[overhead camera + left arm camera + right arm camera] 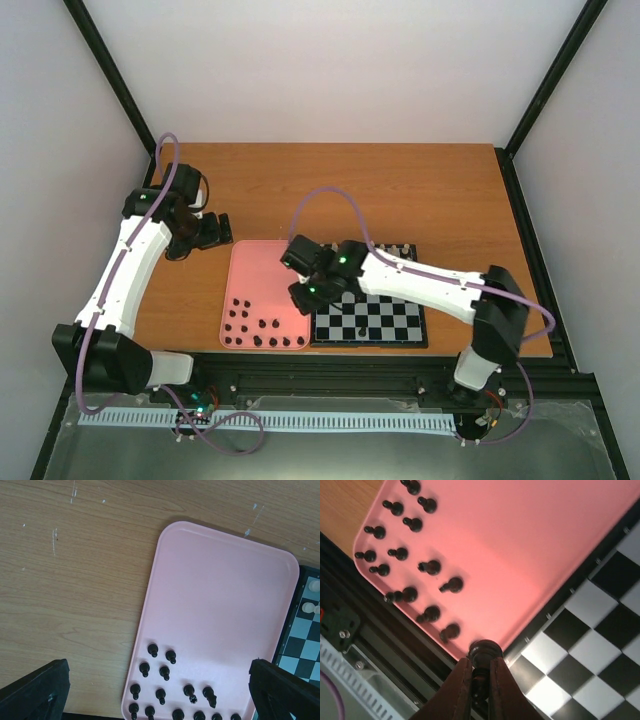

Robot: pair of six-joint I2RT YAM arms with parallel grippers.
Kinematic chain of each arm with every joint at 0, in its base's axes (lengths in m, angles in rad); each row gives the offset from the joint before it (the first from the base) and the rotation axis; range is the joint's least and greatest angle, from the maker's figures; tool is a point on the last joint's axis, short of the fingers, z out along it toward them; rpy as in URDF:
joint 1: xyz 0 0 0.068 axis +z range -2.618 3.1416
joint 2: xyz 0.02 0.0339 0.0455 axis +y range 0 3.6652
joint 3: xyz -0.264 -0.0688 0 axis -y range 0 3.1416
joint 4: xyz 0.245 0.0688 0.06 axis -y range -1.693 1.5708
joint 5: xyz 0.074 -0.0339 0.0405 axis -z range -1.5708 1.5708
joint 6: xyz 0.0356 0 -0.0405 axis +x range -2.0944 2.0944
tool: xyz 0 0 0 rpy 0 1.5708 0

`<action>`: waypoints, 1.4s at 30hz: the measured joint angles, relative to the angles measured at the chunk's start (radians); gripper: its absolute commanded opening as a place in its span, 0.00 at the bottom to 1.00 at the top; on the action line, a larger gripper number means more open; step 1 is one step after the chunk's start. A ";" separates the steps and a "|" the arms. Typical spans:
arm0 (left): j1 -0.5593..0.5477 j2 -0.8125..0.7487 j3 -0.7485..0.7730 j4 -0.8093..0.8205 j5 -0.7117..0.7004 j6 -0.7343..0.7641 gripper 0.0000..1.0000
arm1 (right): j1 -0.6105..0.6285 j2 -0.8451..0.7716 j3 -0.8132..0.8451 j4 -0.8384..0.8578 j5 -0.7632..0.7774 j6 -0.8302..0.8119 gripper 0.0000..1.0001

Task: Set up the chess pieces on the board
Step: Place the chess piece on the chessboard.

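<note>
- Right gripper (479, 676) is clamped on one black piece (484, 652): fingers (457, 690) are squeezed together on its body, and its round end pokes out past the tips.
- It hangs over the tray (520, 555) about halfway along its side, right where the pink rim meets the board (600, 625). The piece is in the air, resting on neither.
- Left gripper (222, 231) has its jaws spread wide with nothing between them. It sits off to the left over the bench (400, 190), beside the tray's far corner.
- Now the rest of the pieces (430, 567): a dozen or so black ones stand bunched at the tray's near end, apart from the board.
- On the board, the top view shows what looks like a lone piece (360, 331), dark, near the front edge. It is too small to say which kind.
- White pieces (314, 585) line the board's far edge.
- My read on progress: early days. At most one black piece is placed, one is in transit, and nearly the whole set waits in the tray.
- What's left, I'd say, is carrying this one right over the rim onto a near-row square, then repeating for each piece in the tray.
- The pieces are tiny on tiny squares, so each release has to leave one upright.
</note>
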 measured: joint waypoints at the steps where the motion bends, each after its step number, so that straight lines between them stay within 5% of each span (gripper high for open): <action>1: 0.000 0.000 0.000 0.000 0.002 0.000 1.00 | 0.000 -0.029 -0.027 0.001 0.005 0.009 0.05; 14: 0.000 0.000 -0.002 0.006 0.022 0.000 1.00 | 0.000 -0.173 -0.406 -0.008 0.077 0.118 0.06; 42: 0.000 0.000 -0.002 0.006 0.022 0.000 1.00 | -0.021 -0.176 -0.471 0.061 0.073 0.128 0.16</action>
